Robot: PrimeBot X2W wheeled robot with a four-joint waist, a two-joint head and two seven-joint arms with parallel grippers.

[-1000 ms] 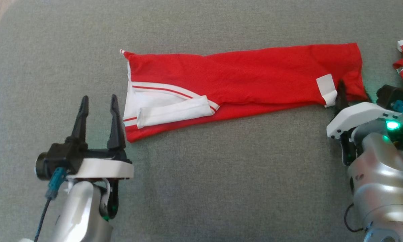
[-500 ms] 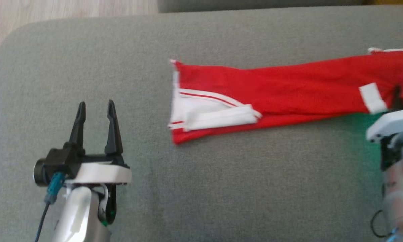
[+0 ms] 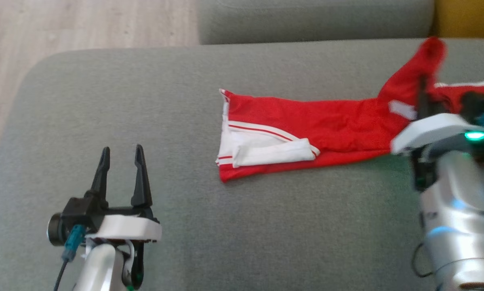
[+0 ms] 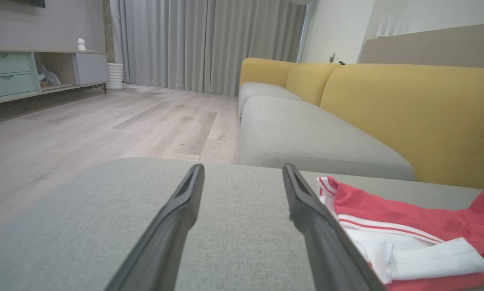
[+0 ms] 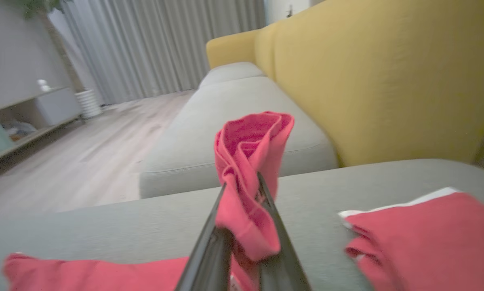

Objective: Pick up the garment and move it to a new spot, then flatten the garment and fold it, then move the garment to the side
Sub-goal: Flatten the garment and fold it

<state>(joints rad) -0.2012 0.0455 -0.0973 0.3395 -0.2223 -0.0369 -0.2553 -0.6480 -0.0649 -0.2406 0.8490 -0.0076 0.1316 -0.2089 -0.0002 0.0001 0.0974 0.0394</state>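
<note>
item: red garment (image 3: 306, 121), judged soft, light and limp; it lies lengthwise on the grey sofa seat (image 3: 185, 101), right end raised. my right gripper (image 5: 242, 184) pinches that bunched end, a sound hold. my left gripper (image 3: 121, 148) stands spread, empty, apart from the striped end.

Soft, even daylight fills every view and shadows are faint; a lamp (image 3: 474, 136) glows green at the head view's right. That view smears toward its right side, and the right wrist view is blurred throughout, garment (image 5: 250, 161) and sofa back (image 5: 367, 81) alike. The left wrist view is sharp, though the left gripper (image 4: 244, 167) looms stretched at the bottom edge.
</note>
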